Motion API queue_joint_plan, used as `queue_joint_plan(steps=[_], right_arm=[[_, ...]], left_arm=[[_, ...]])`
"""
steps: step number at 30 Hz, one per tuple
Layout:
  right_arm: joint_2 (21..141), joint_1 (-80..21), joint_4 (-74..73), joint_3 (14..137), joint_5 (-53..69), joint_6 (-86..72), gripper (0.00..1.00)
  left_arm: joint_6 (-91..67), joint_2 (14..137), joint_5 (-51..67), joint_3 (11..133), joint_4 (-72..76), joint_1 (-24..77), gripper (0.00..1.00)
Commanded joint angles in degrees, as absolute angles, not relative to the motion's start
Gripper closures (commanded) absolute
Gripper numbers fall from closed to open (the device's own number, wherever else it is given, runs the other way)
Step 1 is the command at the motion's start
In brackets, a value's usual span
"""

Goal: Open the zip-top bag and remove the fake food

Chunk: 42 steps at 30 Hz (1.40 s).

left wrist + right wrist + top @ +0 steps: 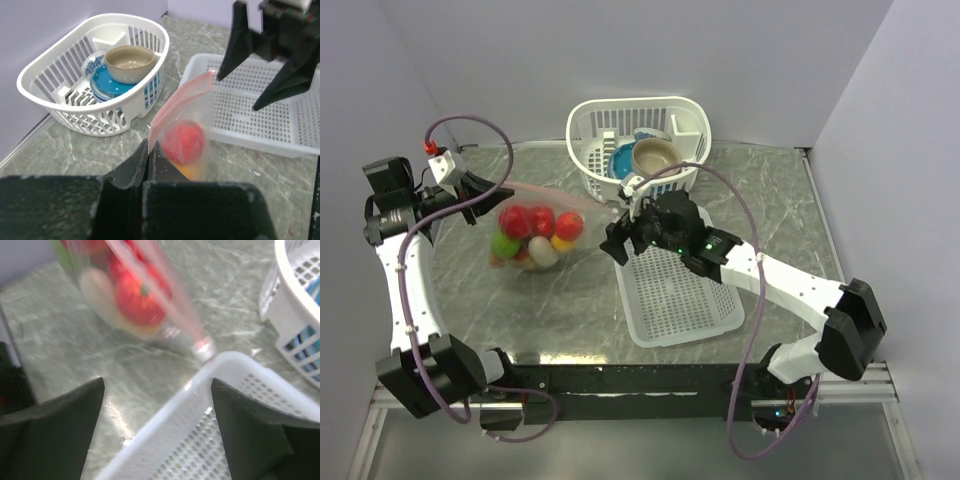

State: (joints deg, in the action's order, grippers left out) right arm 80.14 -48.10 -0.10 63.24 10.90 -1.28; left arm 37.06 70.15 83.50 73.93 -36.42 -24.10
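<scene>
The zip-top bag point(535, 235) hangs above the marble table, clear with a pink zip strip, and its pink corner reaches toward the white tray. Inside it shows fake food point(568, 224), red, green, yellow and pale pieces. My left gripper point(498, 205) is shut on the bag's left edge; in the left wrist view the jaws point(150, 147) pinch the pink strip just in front of a red piece point(184, 141). My right gripper point(618, 232) stands open just right of the bag's corner, holding nothing. From the right wrist the gripper point(157, 381) spans the tray rim, with the bag point(135, 295) beyond it.
A flat white mesh tray point(705, 315) lies under the right gripper. A white basket point(588, 130) at the back holds a blue plate point(622, 162) and a tan bowl point(655, 153). Walls close in the left, back and right sides.
</scene>
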Motion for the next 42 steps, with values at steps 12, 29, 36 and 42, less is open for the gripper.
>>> queue_joint_plan(steps=[12, 29, 36, 42], right_arm=[[80.9, -47.9, 2.4, 76.0, 8.0, -5.9, 0.0], [80.2, -62.7, 10.8, 58.9, -3.2, -16.9, 0.22], [79.5, -62.7, 16.6, 54.2, -2.2, -23.6, 0.4], [80.7, -62.6, 17.0, 55.0, -0.5, -24.3, 0.41]], left_arm=[[35.9, 74.3, 81.4, 87.6, -34.1, -24.3, 0.96], [79.1, 64.6, 68.7, 64.8, -78.0, -14.9, 0.89], [77.0, 63.5, 68.5, 64.7, -78.7, -14.2, 0.82], [76.0, 60.3, 64.1, 62.8, -77.8, -14.1, 0.37]])
